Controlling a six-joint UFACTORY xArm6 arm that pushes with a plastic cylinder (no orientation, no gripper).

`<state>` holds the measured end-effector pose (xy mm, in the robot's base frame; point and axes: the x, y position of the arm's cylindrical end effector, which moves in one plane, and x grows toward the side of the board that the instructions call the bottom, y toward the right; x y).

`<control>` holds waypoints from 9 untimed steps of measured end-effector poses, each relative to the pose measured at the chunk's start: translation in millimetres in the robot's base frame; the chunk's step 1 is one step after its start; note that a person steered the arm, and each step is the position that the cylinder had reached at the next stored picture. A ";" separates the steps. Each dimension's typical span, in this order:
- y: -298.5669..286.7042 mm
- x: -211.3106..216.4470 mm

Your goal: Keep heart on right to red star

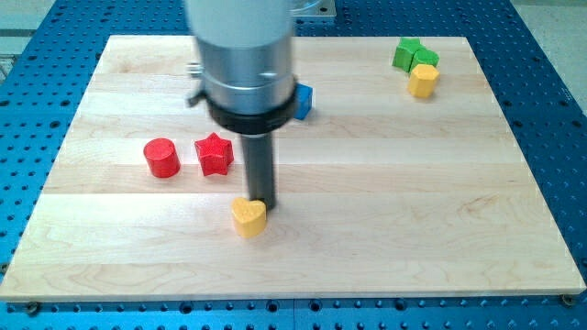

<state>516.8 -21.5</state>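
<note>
A yellow heart block [248,216] lies on the wooden board, below and a little to the right of the red star [214,154]. My tip [262,201] is at the heart's upper right edge, touching or almost touching it. The rod rises from there to the large grey arm body at the view's top. The red star sits left of the rod, about a block's width away.
A red cylinder [161,157] stands just left of the red star. A blue block [303,100] is partly hidden behind the arm body. A green star [411,53] and a yellow block [423,80] sit together at the top right. The board [413,229] rests on a blue perforated table.
</note>
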 end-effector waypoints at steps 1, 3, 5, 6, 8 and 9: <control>-40.5 29.5; -22.9 -22.4; -164.0 45.8; -124.1 84.5; -14.4 42.4; 33.7 -0.7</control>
<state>516.1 12.2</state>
